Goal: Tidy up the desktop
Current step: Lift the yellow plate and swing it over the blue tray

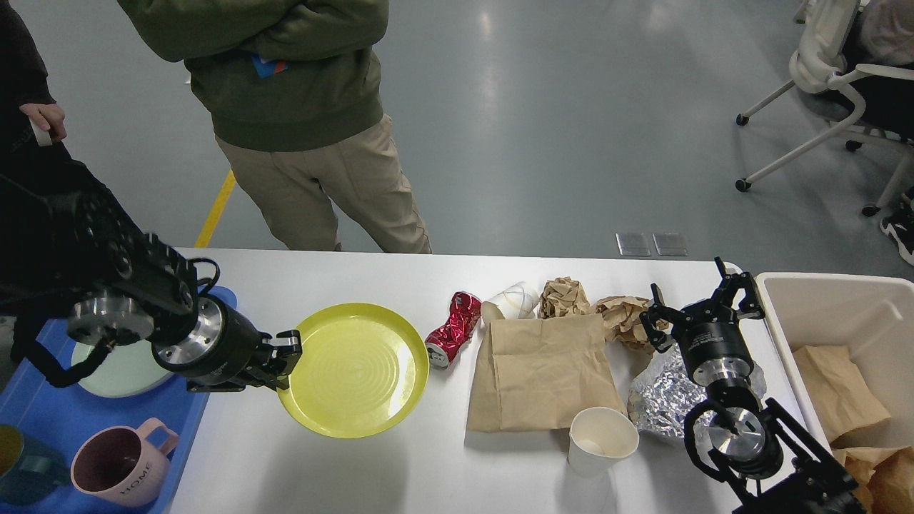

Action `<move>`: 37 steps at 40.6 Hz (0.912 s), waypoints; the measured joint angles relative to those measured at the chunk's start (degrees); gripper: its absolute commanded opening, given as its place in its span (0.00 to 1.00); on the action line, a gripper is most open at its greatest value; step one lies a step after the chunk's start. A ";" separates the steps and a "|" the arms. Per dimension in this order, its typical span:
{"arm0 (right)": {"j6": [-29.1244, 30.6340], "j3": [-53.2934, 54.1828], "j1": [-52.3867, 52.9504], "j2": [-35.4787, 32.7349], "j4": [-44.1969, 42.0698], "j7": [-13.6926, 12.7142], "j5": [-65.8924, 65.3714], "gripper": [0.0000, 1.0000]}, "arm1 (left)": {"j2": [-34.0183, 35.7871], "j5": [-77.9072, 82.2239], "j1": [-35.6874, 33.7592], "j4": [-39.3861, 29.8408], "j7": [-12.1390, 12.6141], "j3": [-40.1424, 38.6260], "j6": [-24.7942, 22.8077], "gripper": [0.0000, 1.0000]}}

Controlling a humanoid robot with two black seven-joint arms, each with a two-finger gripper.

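A: From the head view, where does the desktop [343, 471] sit against the two grippers?

B: It spreads wide and white below both. The left gripper [288, 351] is over its left part, just right of the blue tray [43, 421]. The right gripper [703, 300] is over its far right part, beside the beige bin [842, 314].

A: What is the left one doing?

B: Its fingers are clamped on the left rim of the yellow plate [353, 368], which looks raised and tilted, with a shadow under its near edge. The arm comes in from the left, wrist steep, pointing almost straight down.

A: And the right one?

B: Spread wide, holding nothing, fingers pointing to the far side. The arm rises from the near right corner, its wrist above the crumpled foil [660, 400].

A: What else lies on the desktop?

B: A crushed red can [452, 330] just right of the plate, a flat brown paper bag [546, 371], a tipped white cup [513, 300] and crumpled brown paper [564, 296] at its far edge, and an upright paper cup [602, 439] nearer. In the tray are a pale green dish [118, 371] and a pink mug [118, 464].
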 measured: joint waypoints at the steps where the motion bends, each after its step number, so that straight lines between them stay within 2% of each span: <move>1: 0.00 0.00 0.00 0.00 0.00 0.00 0.00 1.00 | -0.10 -0.07 -1.57 -0.54 -0.01 0.30 -1.08 0.00; 2: 0.00 0.00 0.00 0.00 0.00 0.00 0.00 1.00 | -0.39 -0.19 -5.62 -1.71 -0.01 0.94 -3.97 0.00; 4: 0.00 0.00 0.00 -0.01 0.00 0.00 0.01 1.00 | -0.67 -0.29 -9.21 -2.34 -0.04 1.41 -6.62 0.00; 5: 0.00 0.00 0.00 -0.02 -0.02 0.00 0.00 1.00 | -1.10 -0.31 -13.71 -2.76 -0.04 2.03 -10.91 0.00; 10: 0.00 0.00 0.00 -0.02 -0.06 0.00 0.00 1.00 | -1.58 -0.39 -22.15 -3.04 -0.05 2.95 -19.35 0.00; 14: 0.00 0.00 0.00 -0.03 -0.08 0.00 0.00 1.00 | -1.64 -0.38 -26.02 -3.05 -0.06 3.64 -23.15 0.00; 18: 0.00 0.00 0.00 -0.04 -0.09 0.00 0.00 1.00 | -1.67 -0.38 -27.36 -3.06 -0.28 4.60 -24.68 0.00; 26: 0.00 0.00 0.00 -0.06 -0.05 0.00 0.00 1.00 | 1.30 -0.34 -25.84 -0.62 -0.89 11.38 -25.08 0.00; 31: 0.00 0.00 0.00 -0.08 0.00 0.00 0.00 1.00 | 7.04 -0.16 -20.00 4.86 -0.93 15.88 -25.07 0.00; 37: 0.00 0.00 0.02 -0.08 0.04 0.00 -0.01 1.00 | 17.18 0.11 -7.78 15.98 -0.47 17.52 -24.27 0.00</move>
